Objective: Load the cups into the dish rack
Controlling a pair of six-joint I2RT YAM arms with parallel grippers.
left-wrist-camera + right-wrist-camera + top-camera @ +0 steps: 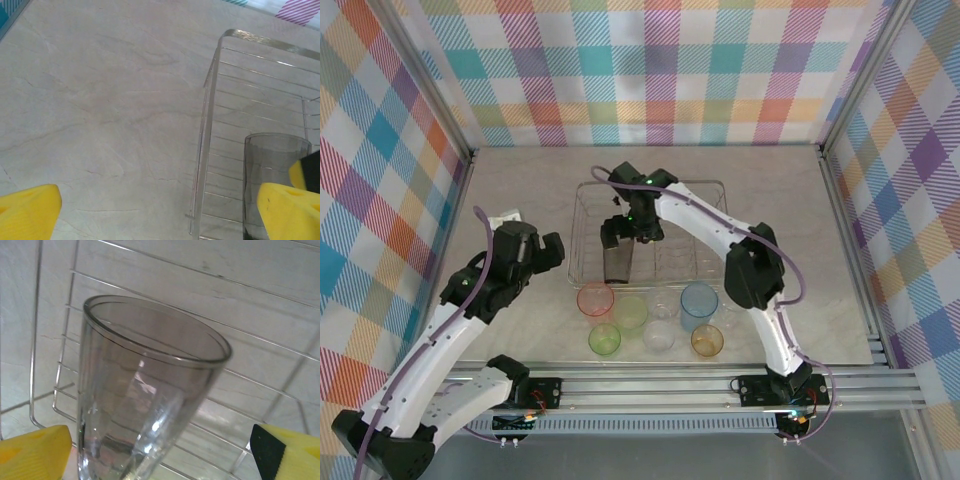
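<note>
Right arm: extends from its base at the near right edge, up and leftward across the dish rack, with the wrist pointing down over the rack's near left part.

Left arm: bent, rising from the near left corner. Its wrist is over the bare table, just beside the rack's left wall.

Right gripper: jaws spread wide on either side of the smoky grey cup. The right wrist view shows a clear gap between one finger and the cup wall, so the cup is not clamped. The cup lies on its side, mouth toward the back, inside the rack near its left wall.

Left gripper: jaws fully apart, nothing between them.

Other cups, grouped on the table just in front of the rack:
- light blue cup
- pink-red cup
- green cups
- clear cups
- orange cup
</note>
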